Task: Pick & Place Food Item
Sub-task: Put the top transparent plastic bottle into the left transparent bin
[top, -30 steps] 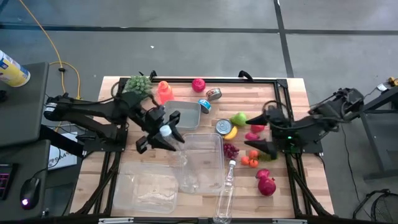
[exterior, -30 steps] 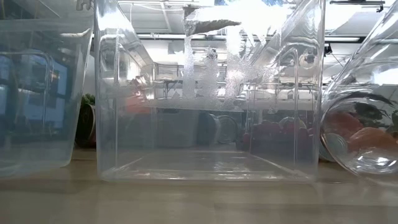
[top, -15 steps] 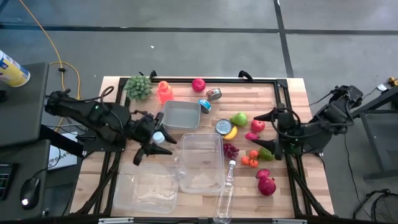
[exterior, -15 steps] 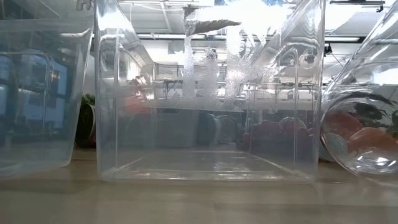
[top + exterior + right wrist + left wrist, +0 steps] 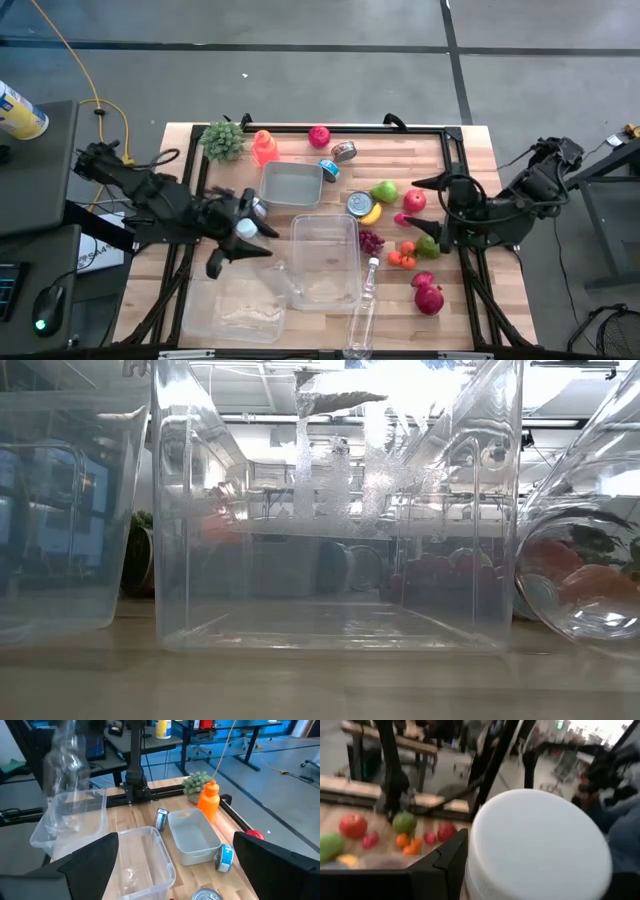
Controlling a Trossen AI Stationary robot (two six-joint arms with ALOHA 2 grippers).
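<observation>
White-lidded bottle [image 5: 537, 847] clenched in left gripper [image 5: 243, 229], near table's left edge: carry step. Next: lower into a clear bin [image 5: 325, 262]. Right gripper [image 5: 425, 215] wide, empty, right edge.

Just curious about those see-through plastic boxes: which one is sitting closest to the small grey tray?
The clear box in the middle of the table. Its far rim lies just in front of the grey tray, while the other clear box sits further towards the front left corner.
</observation>
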